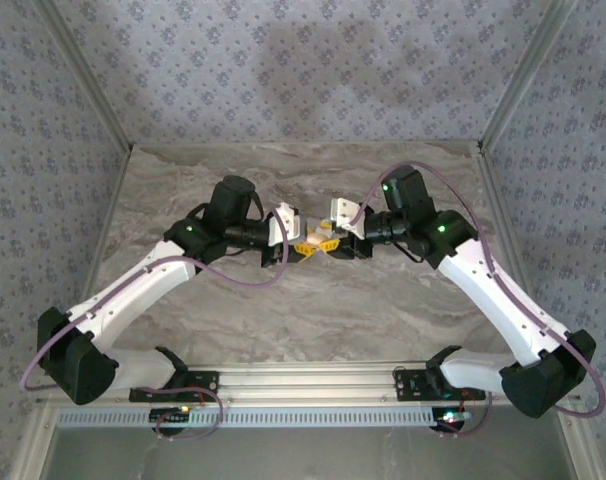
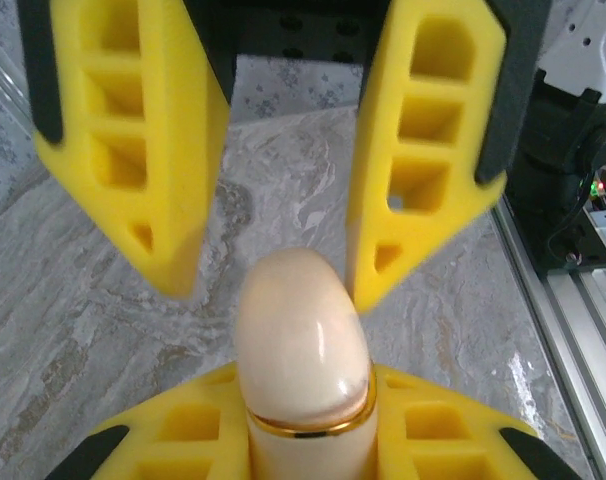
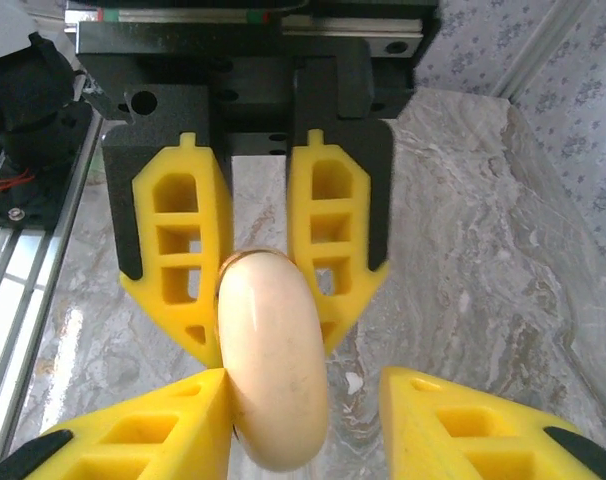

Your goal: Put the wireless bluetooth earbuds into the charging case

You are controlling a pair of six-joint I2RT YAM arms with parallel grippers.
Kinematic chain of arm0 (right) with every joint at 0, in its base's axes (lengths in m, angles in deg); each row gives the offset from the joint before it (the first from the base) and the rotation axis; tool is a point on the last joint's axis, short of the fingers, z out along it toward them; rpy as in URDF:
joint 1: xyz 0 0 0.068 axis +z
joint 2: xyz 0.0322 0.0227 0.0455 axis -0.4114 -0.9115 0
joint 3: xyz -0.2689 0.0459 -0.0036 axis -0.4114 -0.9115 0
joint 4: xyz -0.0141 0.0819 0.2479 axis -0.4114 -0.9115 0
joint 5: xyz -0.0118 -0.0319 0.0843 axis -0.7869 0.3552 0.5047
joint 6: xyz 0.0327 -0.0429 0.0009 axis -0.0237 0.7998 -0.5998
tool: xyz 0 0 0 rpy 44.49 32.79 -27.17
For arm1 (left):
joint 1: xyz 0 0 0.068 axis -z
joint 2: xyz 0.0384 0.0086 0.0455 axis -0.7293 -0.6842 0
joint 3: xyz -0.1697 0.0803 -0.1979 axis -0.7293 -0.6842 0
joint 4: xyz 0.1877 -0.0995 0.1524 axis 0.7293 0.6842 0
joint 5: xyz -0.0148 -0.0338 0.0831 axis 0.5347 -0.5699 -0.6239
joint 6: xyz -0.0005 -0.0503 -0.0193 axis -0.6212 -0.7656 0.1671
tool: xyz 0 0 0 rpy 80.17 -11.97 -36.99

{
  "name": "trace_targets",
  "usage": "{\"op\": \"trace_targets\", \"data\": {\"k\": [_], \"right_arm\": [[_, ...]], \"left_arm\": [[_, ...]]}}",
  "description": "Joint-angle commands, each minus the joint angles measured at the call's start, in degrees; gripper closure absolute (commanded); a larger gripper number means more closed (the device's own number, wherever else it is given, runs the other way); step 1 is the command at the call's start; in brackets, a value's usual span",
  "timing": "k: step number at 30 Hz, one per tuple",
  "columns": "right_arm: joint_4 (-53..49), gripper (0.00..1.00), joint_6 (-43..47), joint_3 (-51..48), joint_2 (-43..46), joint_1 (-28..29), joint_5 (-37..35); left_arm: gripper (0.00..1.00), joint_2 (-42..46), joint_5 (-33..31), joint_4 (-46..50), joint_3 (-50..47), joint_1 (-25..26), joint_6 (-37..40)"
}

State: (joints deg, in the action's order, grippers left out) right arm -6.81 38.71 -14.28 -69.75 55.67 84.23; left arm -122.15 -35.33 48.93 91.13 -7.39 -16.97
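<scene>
Left gripper (image 2: 308,415) pinches tan charging case (image 2: 301,330) between its fingertips, contents hidden; right gripper (image 3: 303,380) jaws spread around case's far end.

We see the charging case (image 2: 301,335) run off the bottom edge of the left wrist view, its base buried in the left gripper (image 2: 303,405). Its inside is hidden from us. From above, it is a small tan shape between the two grippers. The right gripper (image 3: 305,380) is cut off by the bottom edge of its own view.
</scene>
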Motion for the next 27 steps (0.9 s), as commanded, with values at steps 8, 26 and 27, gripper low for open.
{"op": "trace_targets", "data": {"k": [8, 26, 27], "right_arm": [[5.67, 0.57, -2.82, -1.1, 1.51, -2.7, -2.34], [8.93, 0.43, -9.51, -6.69, 3.51, -4.57, 15.42], [9.12, 0.43, -9.7, -6.58, 3.25, -4.5, 15.78]], "left_arm": [[0.81, 1.06, 5.3, 2.27, -0.68, 0.55, -0.39], [0.81, 3.36, 15.37, -26.89, -11.49, -4.02, -21.35], [0.81, 3.36, 15.57, -27.97, -11.8, -4.02, -22.1]]}}
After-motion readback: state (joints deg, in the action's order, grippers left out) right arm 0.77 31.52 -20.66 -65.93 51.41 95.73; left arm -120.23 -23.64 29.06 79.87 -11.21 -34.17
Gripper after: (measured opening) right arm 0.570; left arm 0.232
